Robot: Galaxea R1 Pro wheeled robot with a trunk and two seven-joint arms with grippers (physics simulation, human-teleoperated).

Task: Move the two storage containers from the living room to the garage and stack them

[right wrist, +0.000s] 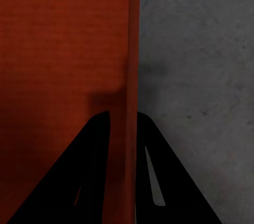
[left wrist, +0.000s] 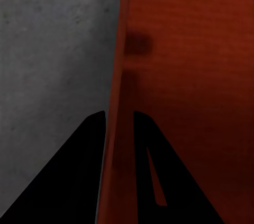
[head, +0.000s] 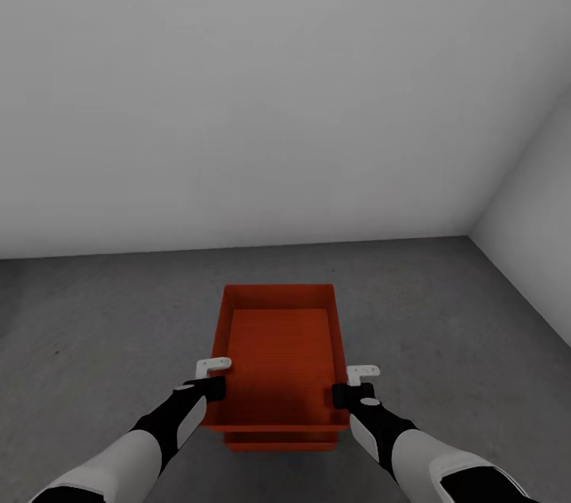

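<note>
In the garage, one red-orange open-topped storage container (head: pixel 277 344) sits low in front of me over the dark concrete floor (head: pixel 111 328). My left gripper (head: pixel 212 382) is shut on its left wall and my right gripper (head: pixel 350 388) is shut on its right wall. In the left wrist view the black fingers (left wrist: pixel 84 171) straddle the container's wall (left wrist: pixel 119 75), with its inside (left wrist: pixel 190 75) to one side. The right wrist view shows the right gripper (right wrist: pixel 124 115) clamping the thin wall (right wrist: pixel 129 49) the same way. A narrower red-orange band (head: pixel 277 443) shows under the near rim; I cannot tell whether it is another container.
A plain white-grey wall (head: pixel 238 90) stands straight ahead, about a container's length beyond the bin. A second wall (head: pixel 539 193) closes the right side, forming a corner at the far right. Bare concrete (head: pixel 444 312) stretches on both sides of the bin.
</note>
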